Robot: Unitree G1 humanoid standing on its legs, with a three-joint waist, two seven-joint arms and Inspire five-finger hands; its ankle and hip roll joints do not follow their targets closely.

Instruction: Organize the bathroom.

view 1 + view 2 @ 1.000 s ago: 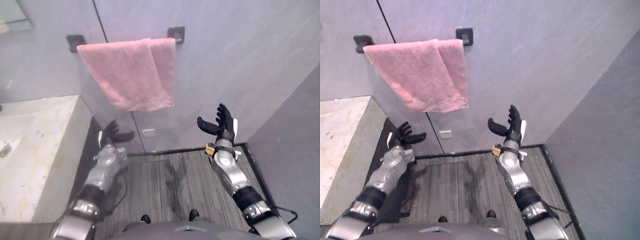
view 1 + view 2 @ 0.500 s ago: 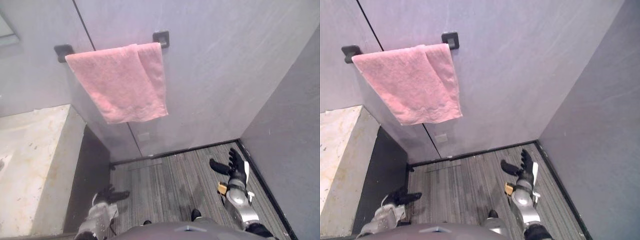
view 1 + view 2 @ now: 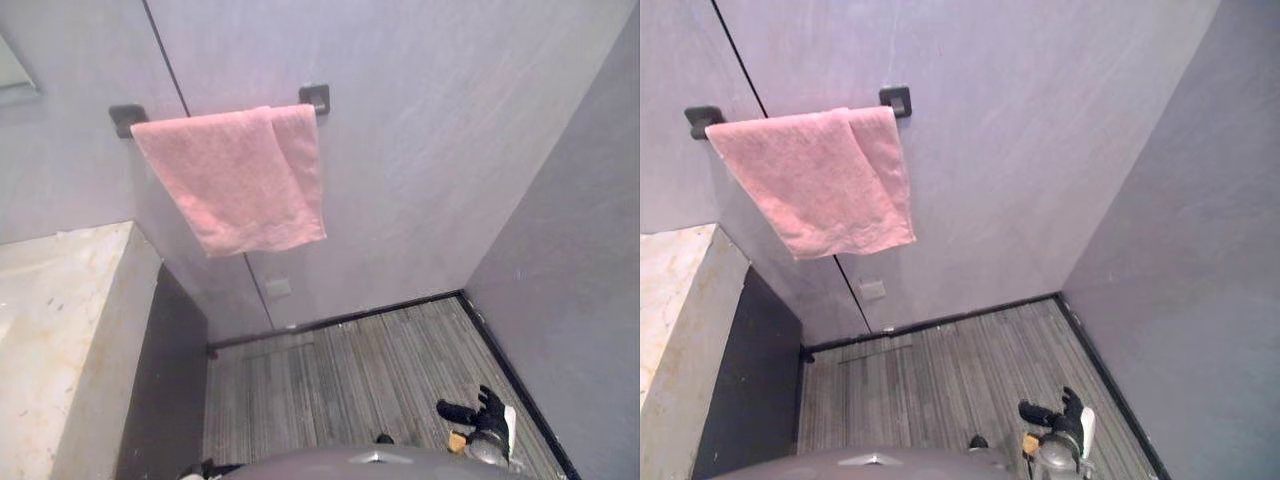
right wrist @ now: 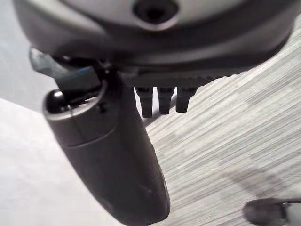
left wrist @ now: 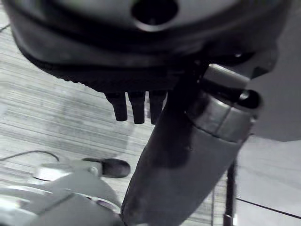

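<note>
Pink towel [image 3: 240, 178] hanging folded over the wall bar [image 3: 125, 118], well above the right hand [image 3: 487, 418] hovering open-fingered, left hand [image 5: 136, 106] showing straight empty fingers over the floor [image 3: 340, 370]

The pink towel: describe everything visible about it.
The pink towel looks like soft terry cloth. It hangs draped over a dark wall-mounted towel bar on the grey wall, folded so one narrower layer overlaps on the right. Its lower edge slants, hanging lower toward the left. Nothing but the bar and the wall appears to touch it; neither hand is near.
</note>
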